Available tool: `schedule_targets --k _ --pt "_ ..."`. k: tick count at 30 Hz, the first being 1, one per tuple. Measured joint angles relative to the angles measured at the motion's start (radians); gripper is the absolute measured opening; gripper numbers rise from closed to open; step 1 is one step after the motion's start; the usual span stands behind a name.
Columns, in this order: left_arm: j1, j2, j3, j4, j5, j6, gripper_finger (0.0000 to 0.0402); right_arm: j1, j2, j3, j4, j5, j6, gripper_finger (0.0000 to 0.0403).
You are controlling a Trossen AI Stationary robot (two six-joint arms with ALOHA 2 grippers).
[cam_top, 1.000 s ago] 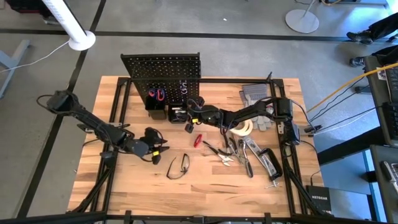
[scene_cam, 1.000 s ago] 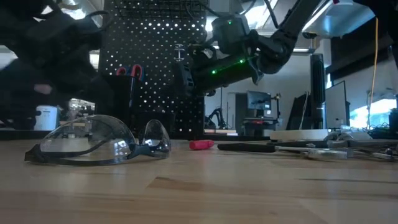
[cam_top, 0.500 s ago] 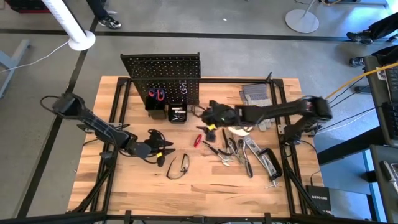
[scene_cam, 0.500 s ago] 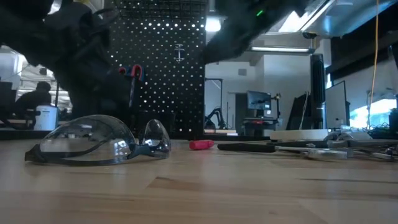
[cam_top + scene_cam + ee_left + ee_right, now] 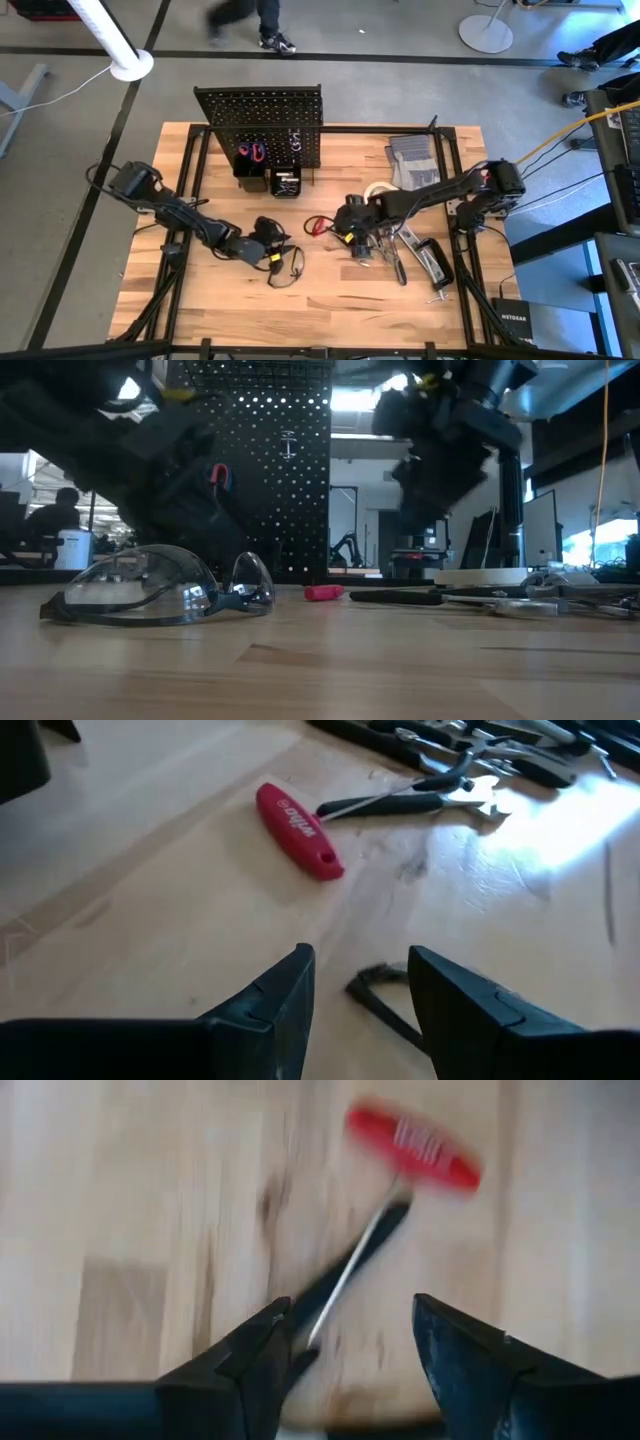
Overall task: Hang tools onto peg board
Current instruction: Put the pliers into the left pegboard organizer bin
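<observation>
L gripper [image 5: 272, 252] hangs over the safety glasses [image 5: 290, 268] near the table's [image 5: 330, 300] front, fingers [image 5: 270, 1005] apart, nothing in them. R gripper [image 5: 352, 240] sits above the red T-handle driver [image 5: 318, 225] by the tool pile [image 5: 395, 245], jaws apart, empty. Peg board [image 5: 262, 120] stands at the back w/ red- and blue-handled tool in a black bin at it.

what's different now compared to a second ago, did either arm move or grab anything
The right claw pulled back from the peg board to hang over the loose tools near the red-handled tool, open and empty. The left claw slid toward the safety glasses, open, holding nothing. The tools on the table, the glasses and the tape roll have not moved.
</observation>
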Motion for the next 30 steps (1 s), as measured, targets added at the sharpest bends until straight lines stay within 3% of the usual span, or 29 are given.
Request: schedule_targets --k 7,14,23,30 --pt "0.042 0.035 0.004 0.001 0.007 -0.002 0.015 0.027 -0.044 -0.058 -0.172 -0.059 0.049 0.0172" --pt "0.055 0.038 0.004 0.009 0.007 0.013 0.015 0.092 -0.077 -0.139 -0.08 -0.127 0.148 0.0168" --pt "0.07 0.038 0.004 0.001 0.007 0.105 0.015 0.164 -0.073 -0.142 -0.124 -0.01 0.321 0.0168" --pt "0.047 0.038 0.004 0.002 0.054 0.058 0.015 0.161 -0.007 -0.142 -0.129 0.026 0.323 0.0168"
